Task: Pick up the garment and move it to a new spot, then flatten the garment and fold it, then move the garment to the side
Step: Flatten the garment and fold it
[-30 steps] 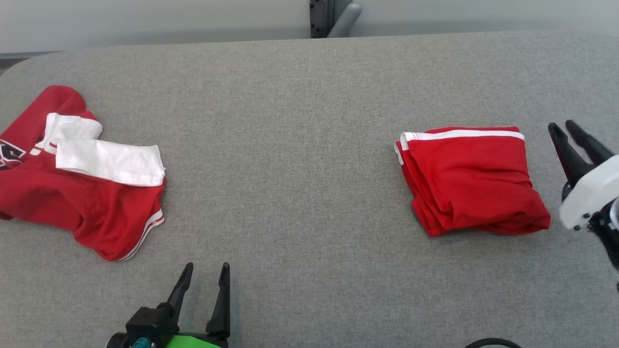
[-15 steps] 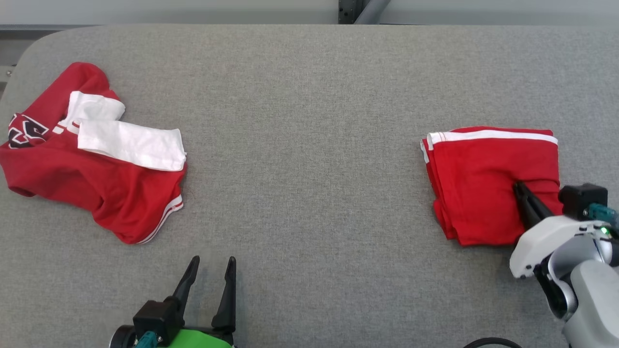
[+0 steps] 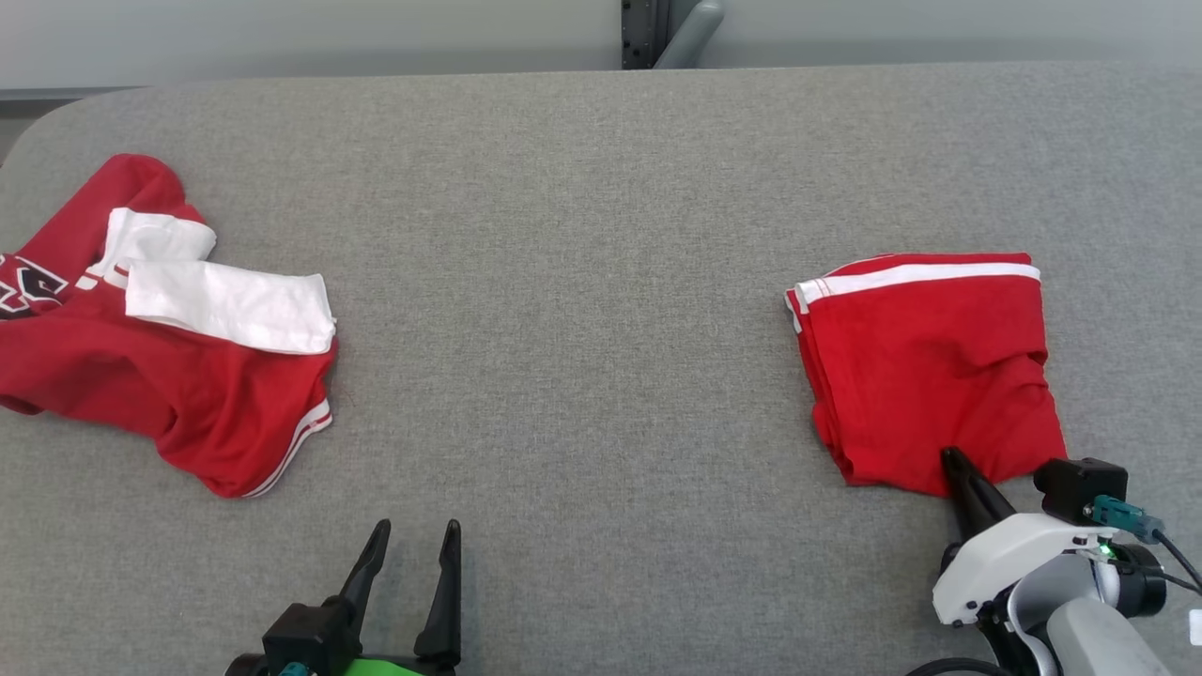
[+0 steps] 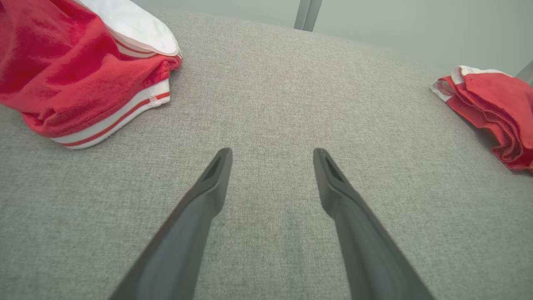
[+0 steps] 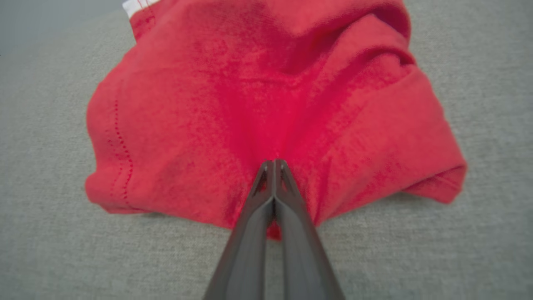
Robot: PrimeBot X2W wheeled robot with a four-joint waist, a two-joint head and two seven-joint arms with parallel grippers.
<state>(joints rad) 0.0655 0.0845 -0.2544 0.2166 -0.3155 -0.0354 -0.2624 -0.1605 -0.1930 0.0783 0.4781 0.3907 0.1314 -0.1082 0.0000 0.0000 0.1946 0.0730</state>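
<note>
Folded red garment lies on the right side of the grey desk. Right claw is clenched, pinching the garment's near edge, and the cloth puckers at the tips. Left claw is released and hovers over bare desk. A crumpled red-and-white shirt lies far left.

We see a big grey felt-topped table, its far-left corner rounded. Behind it a plain pale wall. At the far edge, approx. centre, a dark metal post w/ holes & a grey tube leaning just beside it. Light soft & even, shadows faint.
</note>
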